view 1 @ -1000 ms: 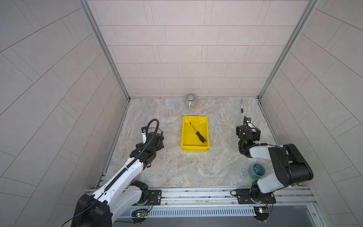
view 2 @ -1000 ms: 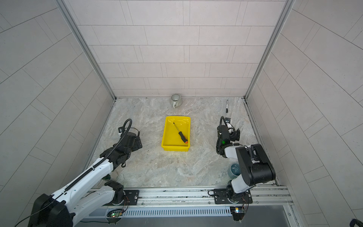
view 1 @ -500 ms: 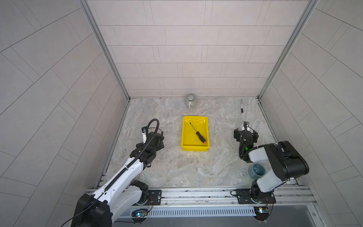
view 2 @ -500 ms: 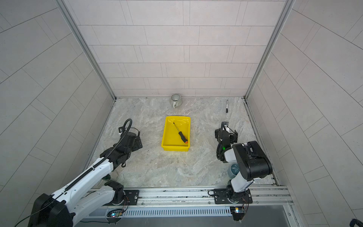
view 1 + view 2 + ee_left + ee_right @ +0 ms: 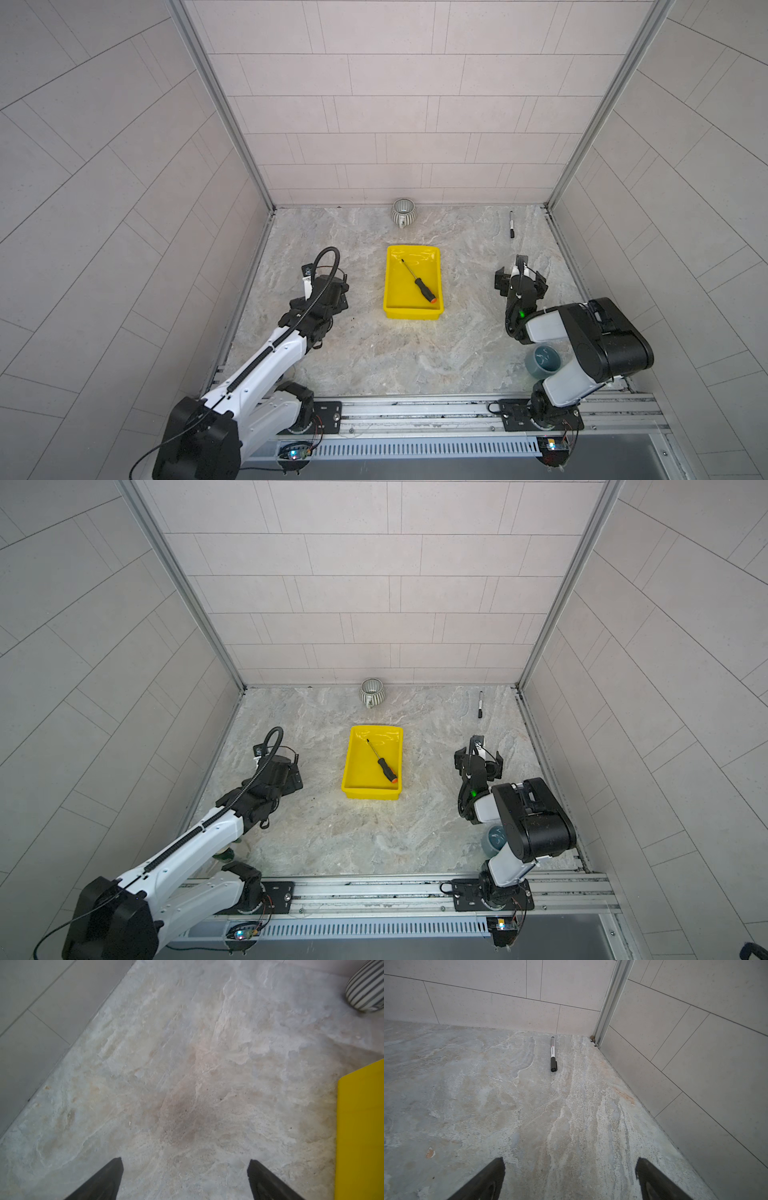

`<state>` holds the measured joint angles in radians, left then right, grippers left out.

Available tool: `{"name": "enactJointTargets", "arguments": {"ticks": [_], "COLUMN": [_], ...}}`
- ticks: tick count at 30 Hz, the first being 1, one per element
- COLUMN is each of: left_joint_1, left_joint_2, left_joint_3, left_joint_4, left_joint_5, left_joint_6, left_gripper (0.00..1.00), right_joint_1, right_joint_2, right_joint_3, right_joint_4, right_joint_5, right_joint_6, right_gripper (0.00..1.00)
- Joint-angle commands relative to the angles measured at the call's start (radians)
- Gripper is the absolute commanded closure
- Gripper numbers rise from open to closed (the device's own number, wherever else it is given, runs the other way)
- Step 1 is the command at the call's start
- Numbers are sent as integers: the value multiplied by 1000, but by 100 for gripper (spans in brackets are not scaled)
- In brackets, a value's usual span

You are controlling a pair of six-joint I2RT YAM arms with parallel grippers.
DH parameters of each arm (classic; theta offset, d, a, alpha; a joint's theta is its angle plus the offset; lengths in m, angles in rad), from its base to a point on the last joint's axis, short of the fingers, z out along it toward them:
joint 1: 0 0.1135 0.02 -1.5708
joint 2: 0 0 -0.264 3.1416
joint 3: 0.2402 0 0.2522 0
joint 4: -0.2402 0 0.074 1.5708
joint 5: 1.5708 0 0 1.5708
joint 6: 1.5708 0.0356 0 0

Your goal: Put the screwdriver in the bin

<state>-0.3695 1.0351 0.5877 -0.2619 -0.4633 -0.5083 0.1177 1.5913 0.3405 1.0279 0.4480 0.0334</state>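
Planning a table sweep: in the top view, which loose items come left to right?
Yellow bin with the screwdriver inside → black marker pen → blue-grey cup. Ribbed mug skipped: overlaps the bin.

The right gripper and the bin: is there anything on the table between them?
Nothing. In both top views only bare table separates the right gripper from the bin; the screwdriver lies inside the bin.

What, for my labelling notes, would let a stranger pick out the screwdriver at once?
On the stone surface, find the central yellow bin. The screwdriver lies diagonally inside it. Thin dark shaft, black handle and orange butt end set it apart from the marker pen farther back.
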Motion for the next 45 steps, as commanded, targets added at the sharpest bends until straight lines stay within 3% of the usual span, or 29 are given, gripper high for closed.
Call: {"name": "enactJointTargets", "arguments": {"ticks": [1,5,9,13,18,24,35,45], "left_joint_1": [3,3,14,23,52,52,96,229], "left_joint_2": [43,125,190,216,252,313,346,370], "left_joint_3": [29,-19,-55,-91,-141,-182,-176,-154], "left_joint_4": [237,482,603,669,756,851,907,913], "left_joint_5": [-131,-250,-212,-186,-129,-145,-98,126], "left_joint_6": [156,337,504,548,547,546,538,470], "left_gripper": [0,0,0,0,0,0,0,0], "right_joint_1": [4,5,4,4,3,4,3,3], "right_joint_2": [0,-1,0,-1,-1,1,1,1], "right_joint_3": [0,-1,0,-1,0,0,0,1], "right_joint_4": [16,17,16,17,16,17,15,14], "right_joint_5": [-3,-5,-5,-5,-5,-5,-5,-6], "right_joint_6": [-13,-13,-13,-13,-12,-12,-12,-12], "right_gripper": [1,1,1,1,1,1,1,1]}}
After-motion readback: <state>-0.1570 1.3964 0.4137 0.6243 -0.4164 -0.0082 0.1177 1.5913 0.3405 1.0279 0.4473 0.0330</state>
